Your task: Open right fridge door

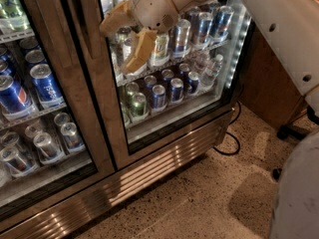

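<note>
Camera view, looking down at the foot of a two-door drinks fridge. The right fridge door (175,114) fills the upper middle of my view: a glass pane in a brushed-steel frame, with a white LED strip (238,49) down its far edge. From here it looks closed, in line with the left door (37,128) beside it, which shows blue Pepsi cans (45,86). My gripper (115,46) hangs before the right door's upper left corner, against the glass. Its two tan fingers (140,50) stand apart, with nothing clamped between them. The white arm (271,26) crosses above the door's top right. Below the door runs a ribbed steel grille (154,166), then a speckled stone floor (199,205). A black cable (230,144) lies at the door's lower right corner, beside a wooden panel (269,91).
</note>
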You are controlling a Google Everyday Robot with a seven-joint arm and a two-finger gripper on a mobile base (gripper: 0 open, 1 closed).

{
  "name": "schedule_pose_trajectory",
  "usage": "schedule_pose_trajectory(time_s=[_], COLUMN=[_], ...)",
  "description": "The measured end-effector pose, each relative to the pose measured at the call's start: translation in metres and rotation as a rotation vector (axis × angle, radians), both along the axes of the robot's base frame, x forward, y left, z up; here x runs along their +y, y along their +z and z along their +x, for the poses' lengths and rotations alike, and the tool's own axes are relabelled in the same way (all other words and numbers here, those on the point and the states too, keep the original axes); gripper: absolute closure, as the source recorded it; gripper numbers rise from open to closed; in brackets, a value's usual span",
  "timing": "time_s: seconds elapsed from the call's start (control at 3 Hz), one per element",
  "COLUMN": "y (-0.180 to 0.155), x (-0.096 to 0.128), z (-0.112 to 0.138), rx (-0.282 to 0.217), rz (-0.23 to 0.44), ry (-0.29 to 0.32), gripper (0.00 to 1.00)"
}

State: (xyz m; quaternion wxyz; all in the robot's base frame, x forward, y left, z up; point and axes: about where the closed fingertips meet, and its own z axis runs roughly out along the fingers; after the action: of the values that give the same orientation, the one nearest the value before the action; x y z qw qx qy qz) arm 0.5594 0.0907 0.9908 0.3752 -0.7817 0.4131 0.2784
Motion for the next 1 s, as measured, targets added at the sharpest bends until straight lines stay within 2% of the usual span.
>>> schedule_pose_trajectory(time_s=[0.33, 0.67, 1.0], y=[0.0, -0.005, -0.005], x=[-0.0024, -0.0046, -0.0058], z=[-0.0057, -0.0038, -0.0068], rx=[0.0, -0.007, -0.007], rz=[0.0, -0.014, -0.014], ry=[0.0, -0.001, -0.001], gripper=[0.25, 0.28, 0.25])
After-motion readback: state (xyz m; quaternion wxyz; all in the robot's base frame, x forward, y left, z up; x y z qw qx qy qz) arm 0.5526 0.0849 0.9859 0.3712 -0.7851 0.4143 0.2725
